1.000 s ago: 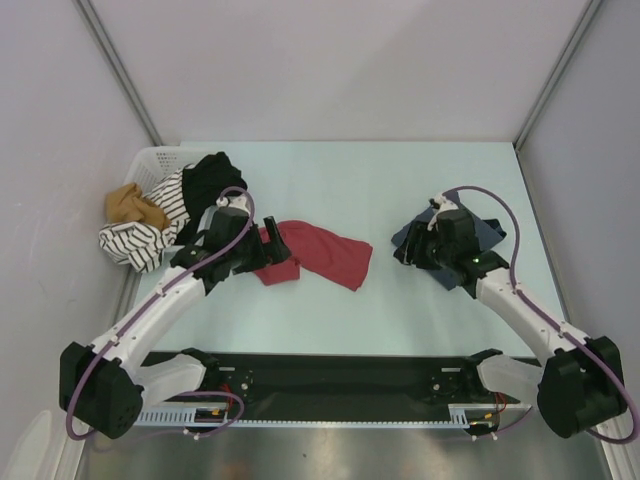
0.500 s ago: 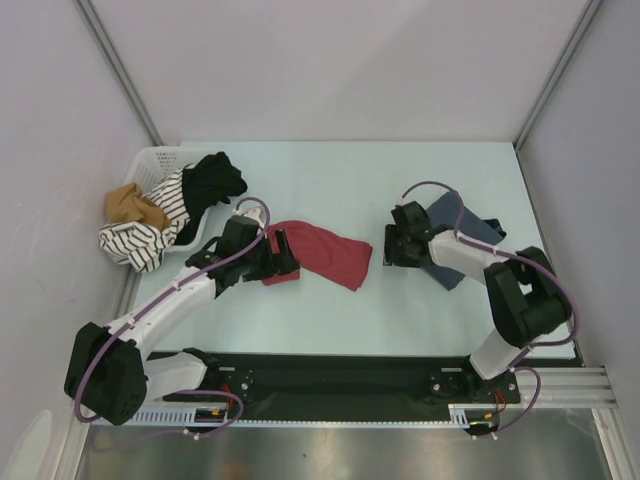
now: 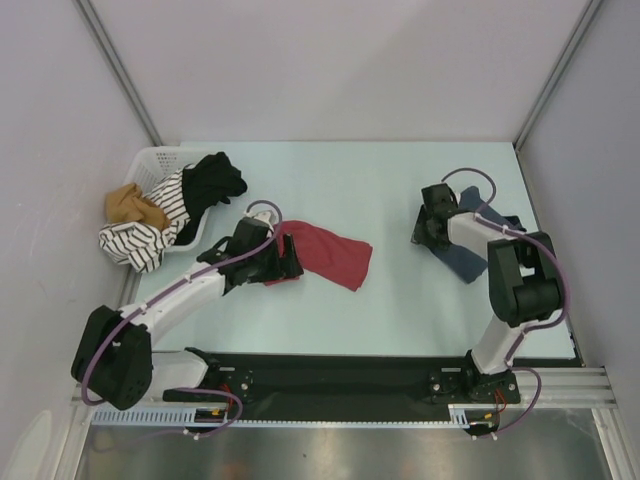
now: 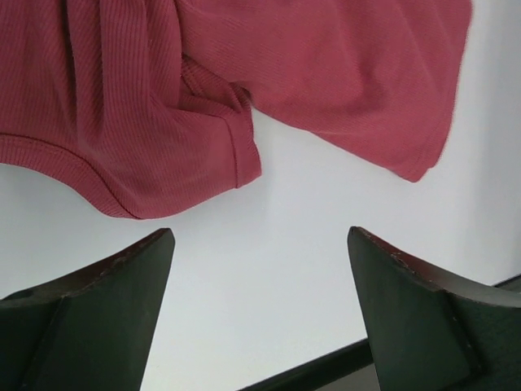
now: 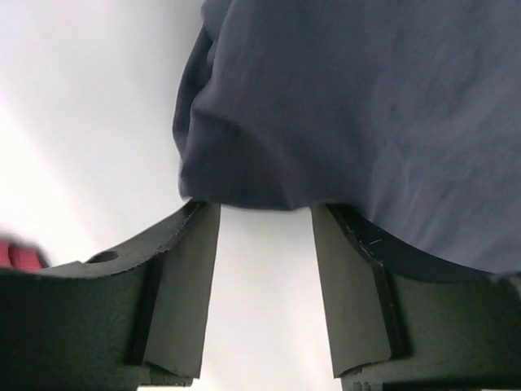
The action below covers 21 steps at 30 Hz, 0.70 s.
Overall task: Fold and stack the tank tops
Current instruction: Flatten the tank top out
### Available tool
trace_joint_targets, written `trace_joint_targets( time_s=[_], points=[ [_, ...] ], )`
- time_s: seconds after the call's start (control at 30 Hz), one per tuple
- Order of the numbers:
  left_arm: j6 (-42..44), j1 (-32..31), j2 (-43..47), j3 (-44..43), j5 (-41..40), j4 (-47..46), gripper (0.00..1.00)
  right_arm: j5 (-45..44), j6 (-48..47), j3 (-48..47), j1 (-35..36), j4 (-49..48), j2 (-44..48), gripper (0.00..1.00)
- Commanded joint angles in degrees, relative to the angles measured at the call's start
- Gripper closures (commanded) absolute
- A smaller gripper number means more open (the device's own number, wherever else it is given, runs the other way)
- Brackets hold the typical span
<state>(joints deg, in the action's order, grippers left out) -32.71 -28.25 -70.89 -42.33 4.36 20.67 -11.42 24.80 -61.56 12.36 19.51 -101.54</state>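
Left gripper (image 4: 259, 238) hangs low over the table (image 3: 385, 180) with its jaws spread wide and nothing between them. Only bare tabletop shows in the gap. Just beyond its fingertips lies the brick-red tank top (image 4: 326, 73), a ribbed knit spread loosely left of the table's middle, with a rumpled fold and a hemmed corner nearest the left finger. From above, the left arm reaches out from its base and the gripper sits at the near-left edge of this top.

Right gripper (image 5: 264, 210) stands about half open, with a strip of white table visible between its fingers. The slate blue-grey tank top (image 5: 366, 106) bulges in a soft fold right at the fingertips and drapes over the tip of one finger. I cannot tell whether the cloth is touched, and it is not pinched. In the overhead view this top lies bunched on the right side of the table, well apart from the red one.

At the far left corner a white basket (image 3: 152, 160) holds a striped garment (image 3: 140, 238), a black garment (image 3: 213, 180) and a mustard cloth (image 3: 132, 205), all spilling over its rim.
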Motion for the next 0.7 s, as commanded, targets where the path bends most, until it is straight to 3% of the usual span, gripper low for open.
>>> trace_joint_targets(
  time_s=[0.0, 0.13, 0.2, 0.3, 0.53, 0.57, 0.63, 0.67],
  points=[
    [2.6, -0.8, -2.8, -1.4, -4.2, -0.5, 0.08, 1.1, -2.5, 3.0, 5.0, -4.0, 9.3, 0.45],
    [3.7, -0.8, -7.4, -4.7, -8.7, 1.6, 0.22, 6.4, -4.7, 7.1, 11.4, -6.0, 15.7, 0.4],
    [3.6, -0.8, -8.3, -5.0, -8.7, 0.8, 0.31, 15.2, -4.6, 8.6, 12.5, -7.3, 17.1, 0.4],
    [3.5, -0.8, -9.6, -5.1, -9.5, -0.1, 0.32, 24.0, -3.7, 10.4, 14.2, -8.2, 15.9, 0.4],
    [4.3, -0.8, -13.6, -7.2, -13.3, 0.3, 0.32, 22.1, -1.2, 10.1, 22.7, -6.8, 11.2, 0.41],
    [4.4, -0.8, -14.0, -7.4, -13.8, 0.5, 0.35, 21.8, -0.5, 10.1, 24.4, -6.9, 9.9, 0.41],
    [4.5, -0.8, -15.0, -7.4, -14.4, 0.3, 0.5, 20.8, 0.1, 9.5, 25.9, -6.6, 8.6, 0.42],
    [4.5, -0.6, -15.2, -7.3, -14.9, 0.3, 0.55, 19.1, 0.8, 9.1, 26.8, -5.5, 7.4, 0.47]
  ],
)
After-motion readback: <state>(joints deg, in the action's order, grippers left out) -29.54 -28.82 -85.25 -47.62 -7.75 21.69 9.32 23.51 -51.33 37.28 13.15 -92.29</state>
